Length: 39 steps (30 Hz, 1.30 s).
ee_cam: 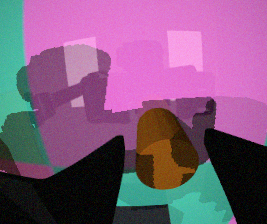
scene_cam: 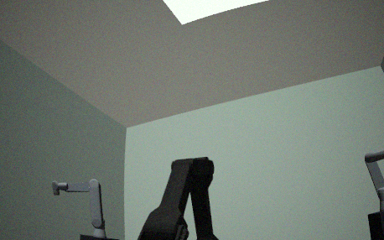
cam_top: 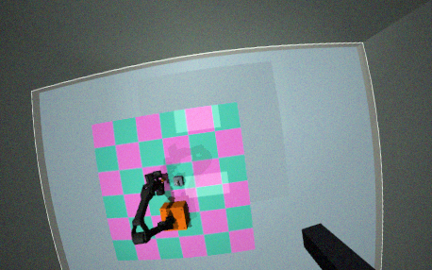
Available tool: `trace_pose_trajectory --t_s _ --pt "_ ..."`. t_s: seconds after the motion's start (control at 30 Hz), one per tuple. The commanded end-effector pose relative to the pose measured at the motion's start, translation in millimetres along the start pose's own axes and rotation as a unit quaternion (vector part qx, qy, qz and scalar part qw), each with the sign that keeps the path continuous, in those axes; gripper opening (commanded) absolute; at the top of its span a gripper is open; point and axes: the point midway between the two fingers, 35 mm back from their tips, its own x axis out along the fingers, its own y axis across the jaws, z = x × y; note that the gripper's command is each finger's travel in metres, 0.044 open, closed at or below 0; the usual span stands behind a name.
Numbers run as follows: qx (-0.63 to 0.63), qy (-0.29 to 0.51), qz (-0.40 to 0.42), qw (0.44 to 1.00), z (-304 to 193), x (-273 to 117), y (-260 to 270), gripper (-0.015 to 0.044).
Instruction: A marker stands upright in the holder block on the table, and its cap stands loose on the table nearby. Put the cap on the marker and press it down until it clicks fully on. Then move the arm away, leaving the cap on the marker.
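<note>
The cap [ee_cam: 167, 157], an orange cylinder, stands on the checkered table between the open fingertips in the wrist view. It is a small orange speck beside the gripper in the top view. My gripper [ee_cam: 165, 139] [cam_top: 161, 181] is open, with a gap between the cap and each finger. The holder block [cam_top: 178, 180] is small and grey, just right of the gripper in the top view; its dark edge [ee_cam: 141, 215] shows at the bottom of the wrist view. The marker cannot be made out. The exterior view shows neither cap, holder nor fingertips.
An orange box [cam_top: 174, 210] lies at the arm's base, below the holder block in the top view. A black beam [cam_top: 330, 245] is at the lower right. The exterior view shows the arm's upper links [scene_cam: 178, 185] and two grey arms [scene_cam: 96, 201] [scene_cam: 376, 174] in the background.
</note>
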Motion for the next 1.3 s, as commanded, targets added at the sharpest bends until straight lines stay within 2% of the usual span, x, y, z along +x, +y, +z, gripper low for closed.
trace_pose_trajectory --t_s 0.0,0.1,0.23,0.53,0.67,1.27 --pt "-0.002 0.003 0.004 1.0 -1.2 9.1 3.0 0.0259" --pt "-0.002 0.004 0.004 1.0 -1.2 10.1 3.0 0.0259" --pt "-0.002 0.004 0.004 1.0 -1.3 10.0 2.7 0.0154" --pt "-0.002 0.004 0.004 1.0 -1.3 10.0 2.8 0.0094" --pt "-0.002 0.004 0.004 1.0 -1.1 3.0 1.9 0.0" --pt "-0.002 0.004 0.004 1.0 0.2 -49.0 1.5 0.0"
